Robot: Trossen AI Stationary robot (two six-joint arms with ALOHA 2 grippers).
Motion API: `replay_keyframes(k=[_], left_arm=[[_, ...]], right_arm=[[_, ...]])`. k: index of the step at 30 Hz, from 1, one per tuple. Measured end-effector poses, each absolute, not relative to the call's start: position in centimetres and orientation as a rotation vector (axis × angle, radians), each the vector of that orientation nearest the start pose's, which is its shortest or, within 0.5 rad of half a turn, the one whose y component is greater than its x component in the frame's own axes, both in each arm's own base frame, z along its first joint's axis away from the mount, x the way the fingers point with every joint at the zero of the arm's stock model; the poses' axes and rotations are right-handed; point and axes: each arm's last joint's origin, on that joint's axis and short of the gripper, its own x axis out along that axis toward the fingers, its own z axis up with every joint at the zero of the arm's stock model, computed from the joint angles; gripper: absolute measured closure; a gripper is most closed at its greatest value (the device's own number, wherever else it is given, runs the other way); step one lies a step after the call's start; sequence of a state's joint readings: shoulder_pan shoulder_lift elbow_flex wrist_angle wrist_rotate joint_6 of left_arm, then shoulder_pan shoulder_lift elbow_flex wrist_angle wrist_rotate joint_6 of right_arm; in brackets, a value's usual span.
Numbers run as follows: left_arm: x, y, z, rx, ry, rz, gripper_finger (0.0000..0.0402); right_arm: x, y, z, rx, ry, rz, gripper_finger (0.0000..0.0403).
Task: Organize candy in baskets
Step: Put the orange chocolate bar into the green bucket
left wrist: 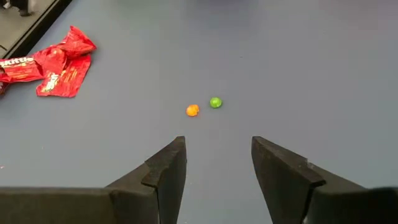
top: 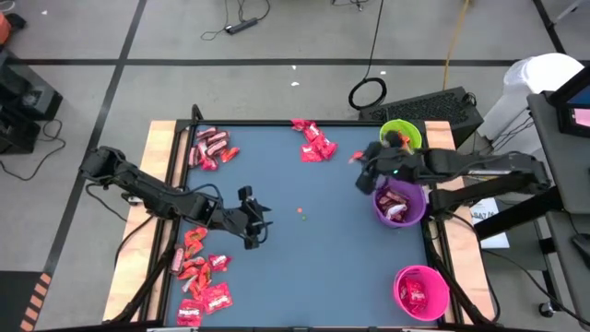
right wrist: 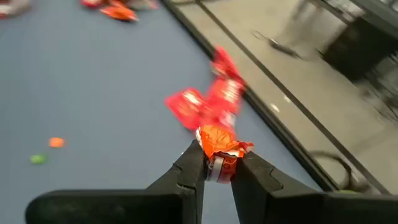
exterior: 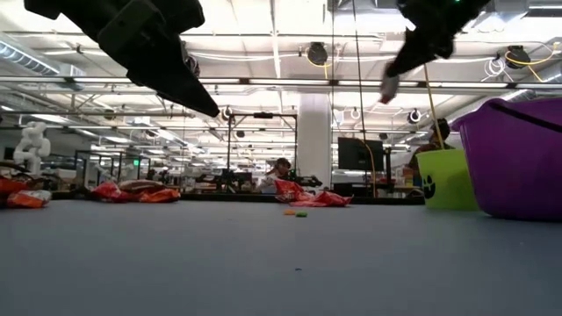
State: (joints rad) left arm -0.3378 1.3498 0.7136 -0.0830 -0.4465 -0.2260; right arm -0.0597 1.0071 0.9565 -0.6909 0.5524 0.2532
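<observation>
My right gripper (right wrist: 217, 154) is shut on one orange-red candy (right wrist: 221, 146), held high over the table's far right part (top: 356, 159), beside the lime green basket (top: 402, 136) and beyond the purple basket (top: 399, 205). The pink basket (top: 421, 291) stands at the near right and holds candy. My left gripper (left wrist: 217, 149) hovers open over the table's left middle (top: 257, 231) with nothing between its fingers. Loose candy lies flat in three piles: far left (top: 212, 148), near left (top: 198, 277) and far middle (top: 313, 143). My right gripper pinches the crumpled candy wrapper between its two fingertips (right wrist: 194, 163). The wrapper's puckered end (right wrist: 225, 144) sticks out past the tips. The fingers slant down toward the table's far left. The candy (exterior: 387, 88) is lifted well clear of the table.
Small round dots, one orange (left wrist: 193, 110) and one green (left wrist: 215, 102), lie on the blue mat ahead of my left gripper. The purple basket (exterior: 518, 158) holds candy. The mat's middle (top: 304, 267) is bare but for these two dots. Wooden strips edge the table's left and right sides.
</observation>
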Motion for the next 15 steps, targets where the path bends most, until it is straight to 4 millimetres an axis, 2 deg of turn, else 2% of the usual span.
replay_keyframes(k=[7, 15], left_arm=[[25.5, -7.5, 20.2, 0.058, 0.647, 0.181, 0.0214], [25.5, -7.5, 20.2, 0.060, 0.648, 0.182, 0.0214]], right_arm=[[15.9, -4.6, 31.1, 0.139, 0.752, -0.832, 0.0349], [14.6, -6.7, 30.6, 0.184, 0.822, -0.972, 0.0349]])
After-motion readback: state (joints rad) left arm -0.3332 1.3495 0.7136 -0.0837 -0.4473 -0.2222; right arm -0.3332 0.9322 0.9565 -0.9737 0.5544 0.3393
